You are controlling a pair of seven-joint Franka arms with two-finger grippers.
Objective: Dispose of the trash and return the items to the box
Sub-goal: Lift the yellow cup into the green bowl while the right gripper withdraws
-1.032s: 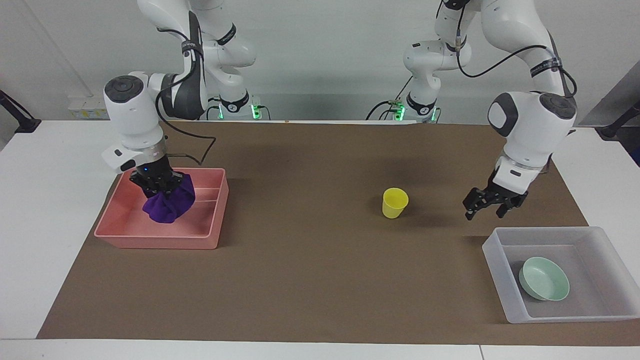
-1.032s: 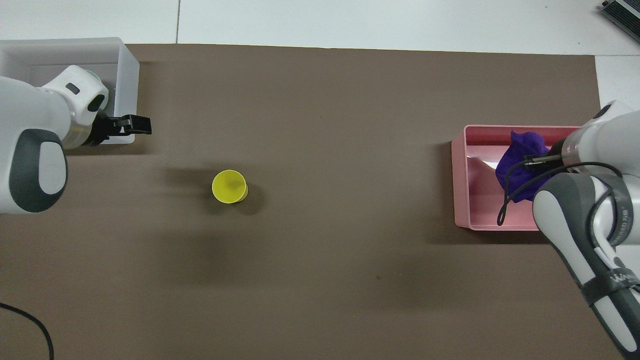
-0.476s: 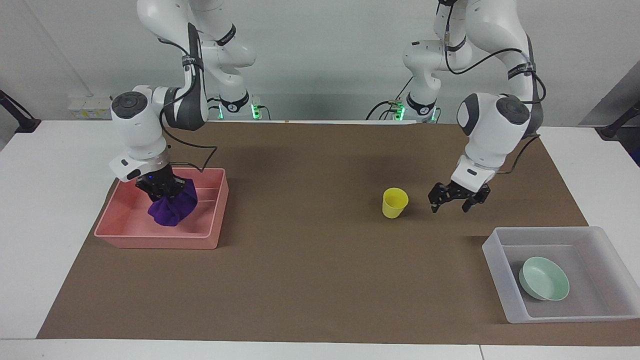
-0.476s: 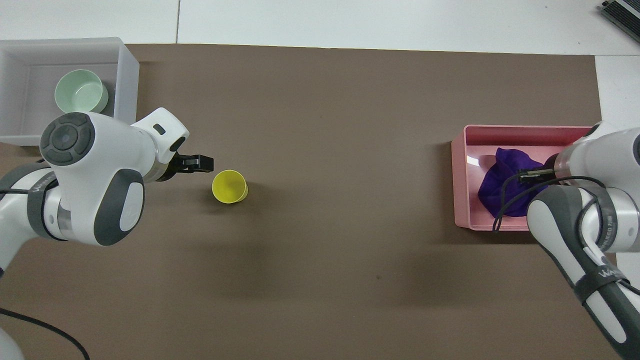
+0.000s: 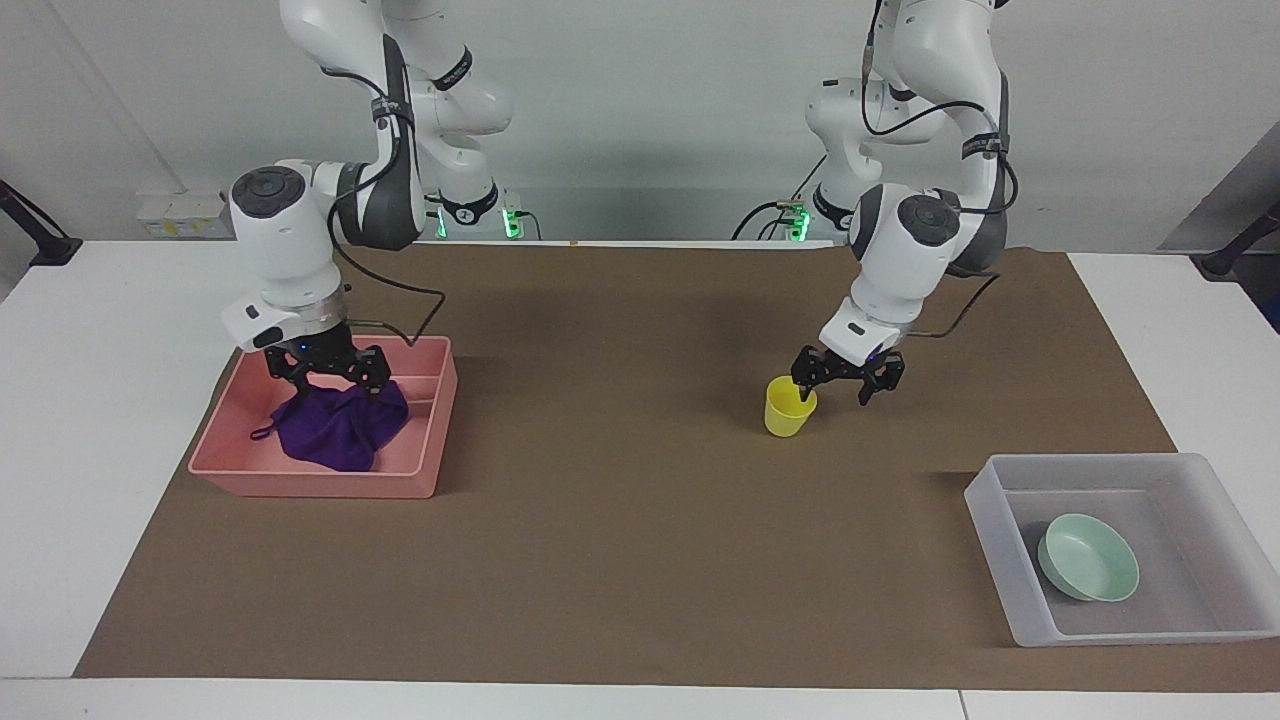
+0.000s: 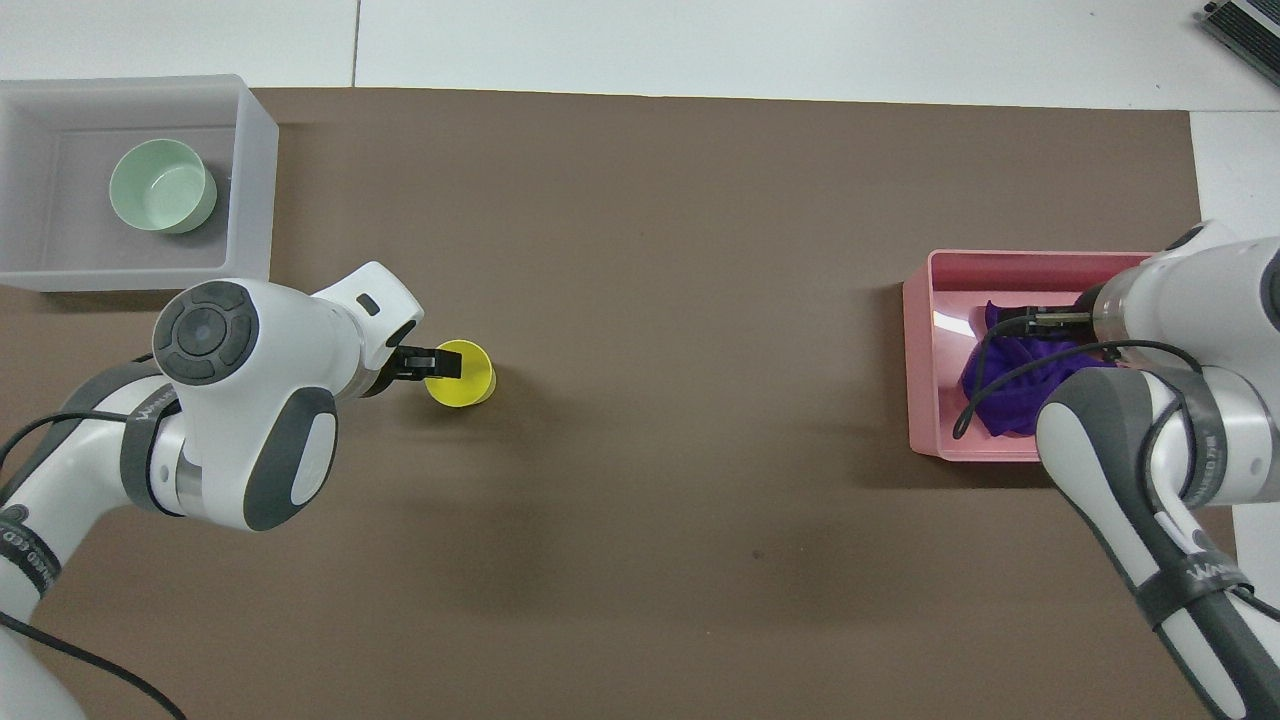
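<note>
Two grippers are working: the right gripper (image 5: pixel 327 372) is hanging released over the purple rag (image 5: pixel 342 428) lying in the pink tray (image 5: pixel 315 482); the left gripper (image 5: pixel 847 378), fingers spread, is straddling the yellow cup's (image 5: pixel 789 407) rim; the green bowl (image 5: pixel 1088 557) is sitting in the box (image 5: pixel 1010 590).

rag (image 5: pixel 340 428) in pink tray (image 5: pixel 420 480) | bowl (image 5: pixel 1088 571) in box (image 5: pixel 985 520) | cup (image 5: pixel 789 406) between trays

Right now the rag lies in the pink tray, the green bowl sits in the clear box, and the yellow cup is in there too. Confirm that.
Not quite. The yellow cup is not in the clear box; the facing view shows it standing on the brown mat, under the left gripper. The rag in the pink tray and the green bowl are as stated.
</note>
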